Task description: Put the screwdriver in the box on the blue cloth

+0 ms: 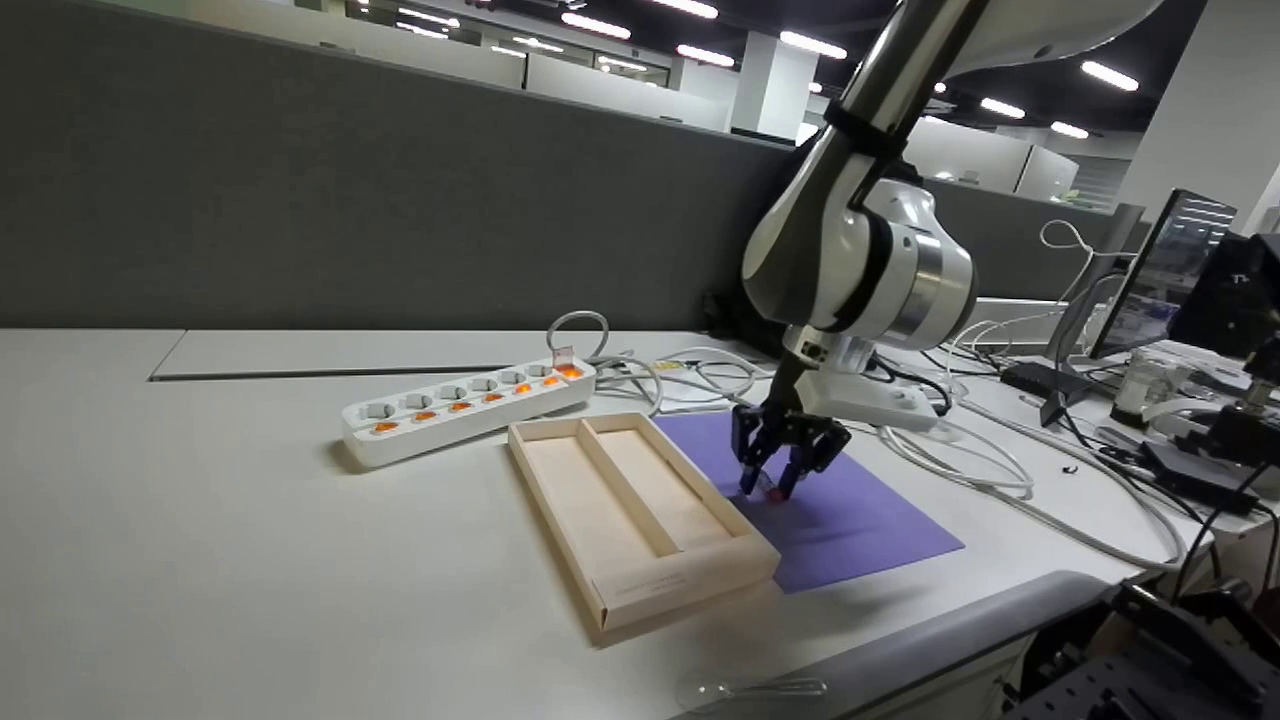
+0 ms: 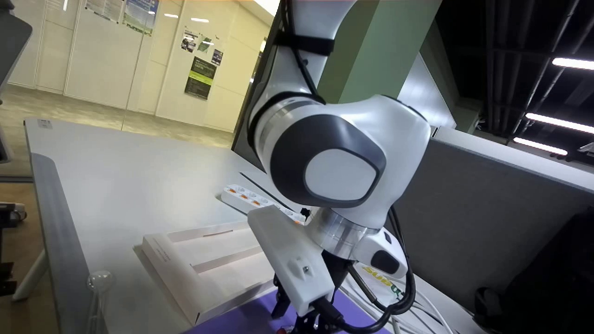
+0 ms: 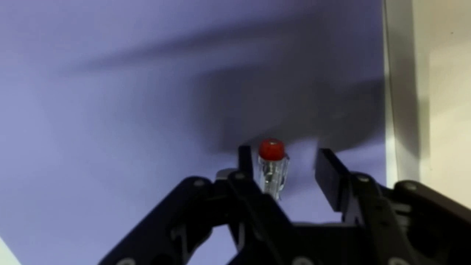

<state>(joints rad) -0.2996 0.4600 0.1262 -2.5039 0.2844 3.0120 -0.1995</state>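
A grey partition (image 1: 350,200) stood behind the white desk (image 1: 200,520) in both exterior views. The arm (image 2: 334,153) filled the middle of an exterior view, hiding part of the desk. A monitor (image 1: 1165,275) showed in an exterior view alone, as did posters (image 2: 200,78) whose print was too small to read. The blue cloth (image 1: 870,520) lay flat on the desk, and along one edge of it sat the box (image 1: 590,500), its two long compartments split lengthwise; whether the box overlapped that edge we could not tell. We saw faint printing (image 1: 645,583) on the box's end, illegible at that size. The power strip (image 2: 234,197) was partly hidden by the arm in an exterior view. A clear object (image 1: 770,688) at the desk's edge was hard for us to make out. Yellow lettering (image 2: 377,277), "SUS" as far as we could decipher, appeared in an exterior view only. The gripper (image 3: 286,162) stood low over the blue cloth, fingers apart, spread wider than the handle between them. The wrist view showed us most: the screwdriver (image 3: 272,169) lay on the blue cloth in that gap, red at the end and clear along the handle, just outside the box. The rest was hidden behind the gripper, and we could not tell whether a finger touched it.
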